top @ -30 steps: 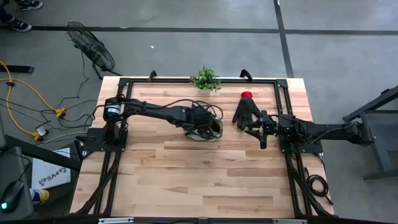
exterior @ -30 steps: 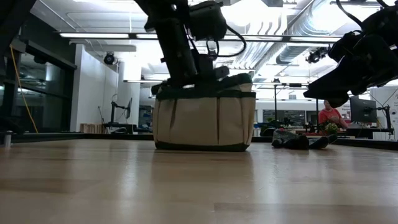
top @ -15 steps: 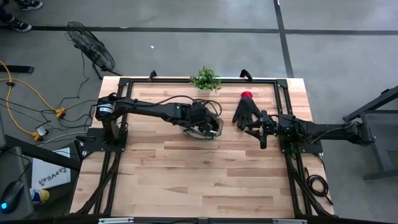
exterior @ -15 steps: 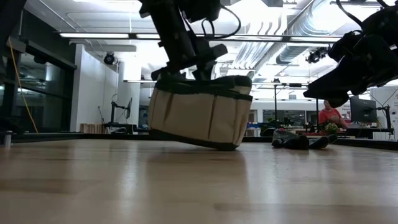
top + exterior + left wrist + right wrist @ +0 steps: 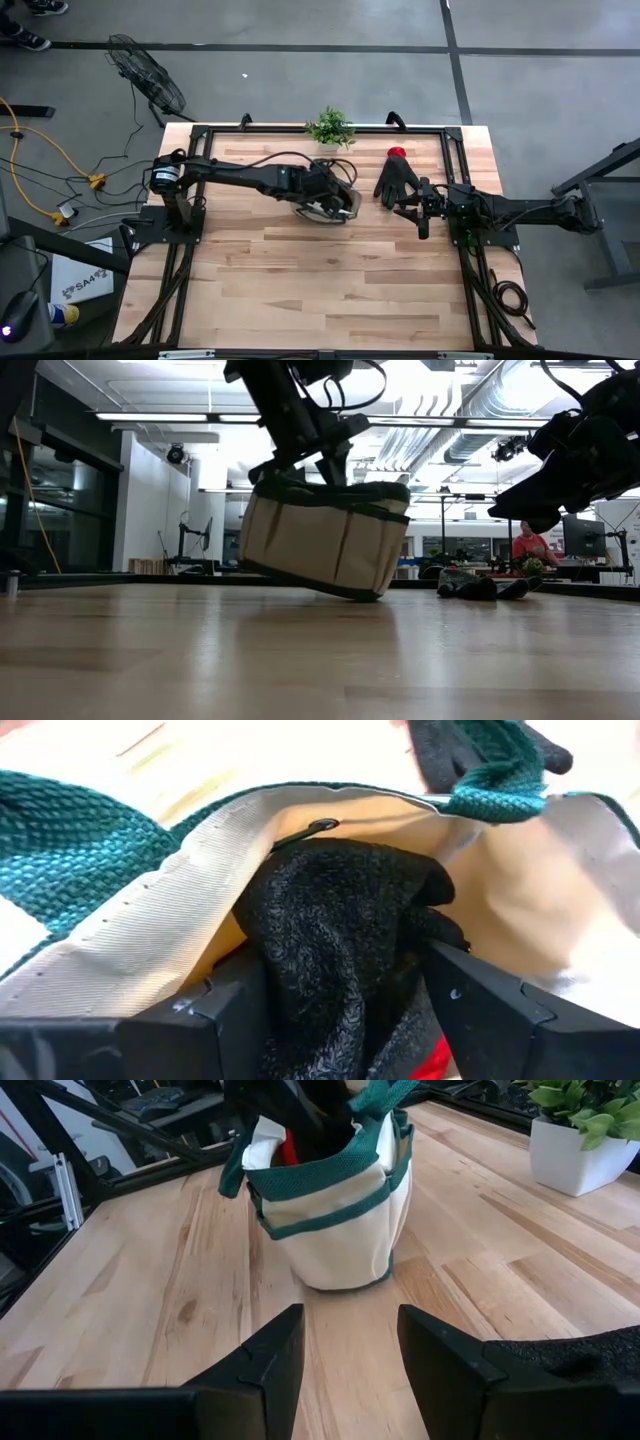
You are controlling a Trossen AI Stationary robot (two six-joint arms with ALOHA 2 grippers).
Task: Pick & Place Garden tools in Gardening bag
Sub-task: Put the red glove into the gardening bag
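High view: the left gripper (image 5: 328, 193) is sunk in the gardening bag (image 5: 332, 205) at frame centre. A black glove (image 5: 397, 181) lies to its right, its long axis running up the frame, red cuff at the top, fingers toward the bottom. The right gripper (image 5: 424, 216) hovers beside that glove.

Low view: the bag (image 5: 325, 540) is tilted, its left edge off the table (image 5: 320, 660).

Left wrist view: the spread fingers (image 5: 500, 1010) flank a second black glove (image 5: 335, 945) inside the bag; whether they grip it is unclear.

Right wrist view: the fingers (image 5: 455, 1365) stand apart, holding nothing.
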